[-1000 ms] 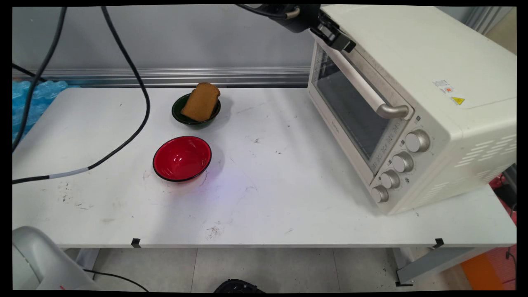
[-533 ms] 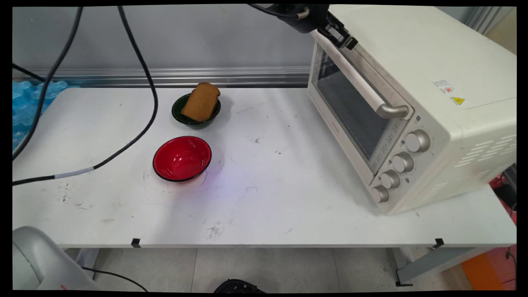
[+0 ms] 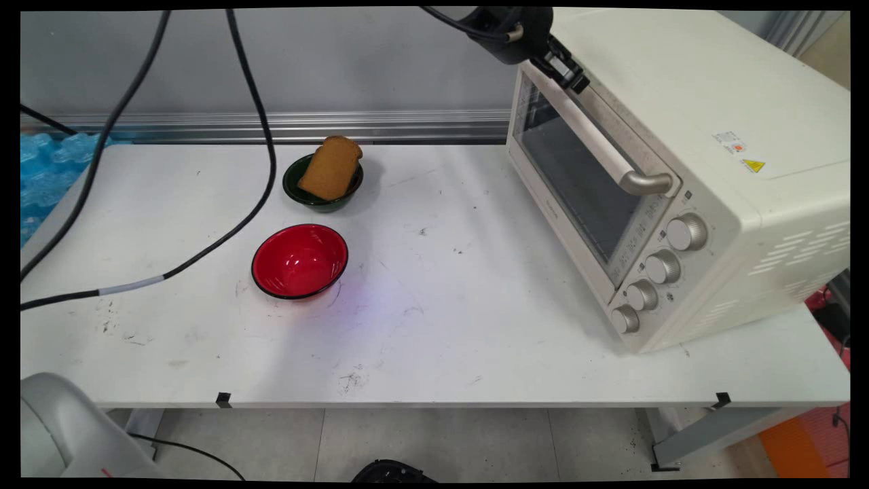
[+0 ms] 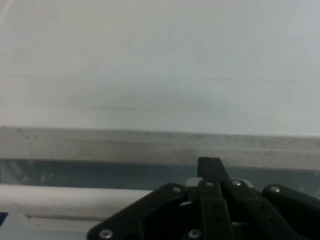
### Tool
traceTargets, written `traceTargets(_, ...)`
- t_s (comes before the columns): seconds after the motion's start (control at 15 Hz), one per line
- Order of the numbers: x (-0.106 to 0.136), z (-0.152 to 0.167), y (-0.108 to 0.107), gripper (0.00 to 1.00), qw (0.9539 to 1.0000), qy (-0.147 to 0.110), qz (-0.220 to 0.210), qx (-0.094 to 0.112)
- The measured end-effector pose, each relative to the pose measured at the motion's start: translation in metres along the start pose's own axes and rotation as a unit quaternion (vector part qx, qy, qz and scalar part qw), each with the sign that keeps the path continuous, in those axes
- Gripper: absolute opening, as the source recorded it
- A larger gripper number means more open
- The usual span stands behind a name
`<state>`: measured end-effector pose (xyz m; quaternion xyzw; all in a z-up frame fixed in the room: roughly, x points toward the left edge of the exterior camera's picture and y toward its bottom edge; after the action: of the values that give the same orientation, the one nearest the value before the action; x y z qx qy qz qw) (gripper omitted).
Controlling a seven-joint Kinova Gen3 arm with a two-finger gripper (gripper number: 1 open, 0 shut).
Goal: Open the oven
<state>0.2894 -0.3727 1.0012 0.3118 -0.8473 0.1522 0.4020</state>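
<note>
The tool (image 3: 567,71) sits at the oven's (image 3: 692,136) top front edge, at the far end of the door handle (image 3: 597,146), its black tip against the upper rim of the door (image 3: 577,183). In the hand view the tool (image 4: 210,167) shows one black finger (image 4: 209,165) rising in front of the door's grey top strip, with the white handle bar (image 4: 70,195) running to the left below it. The linkage looks folded in (the fingers seem drawn together), but whether they pinch anything or merely press on the rim I cannot tell. The door looks shut.

Four knobs (image 3: 655,268) run down the oven's front panel to the right of the door. Well apart from the tool, on the left half of the tabletop (image 3: 434,326), a red bowl (image 3: 299,261) stands empty, and just behind it a green bowl (image 3: 293,174) holds a slice of toast (image 3: 330,168) leaning upright. Black cables (image 3: 251,136) hang down and trail across the tabletop's left side.
</note>
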Motion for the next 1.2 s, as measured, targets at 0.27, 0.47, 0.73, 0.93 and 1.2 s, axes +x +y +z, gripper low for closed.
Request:
traceTargets(0.27, 0.001, 0.012, 0.001, 0.00, 0.9999, -0.013, -0.006, 0.003)
traceTargets(0.47, 0.000, 0.020, 0.001, 0.00, 0.9997, -0.021, -0.012, 0.004)
traceTargets(0.73, -0.002, 0.026, 0.001, 0.00, 0.9993, -0.032, -0.016, 0.006)
traceTargets(0.93, -0.005, 0.026, 0.001, 0.00, 0.9989, -0.043, -0.017, 0.006)
traceTargets(1.2, -0.011, 0.020, 0.001, 0.00, 0.9977, -0.065, -0.015, 0.003)
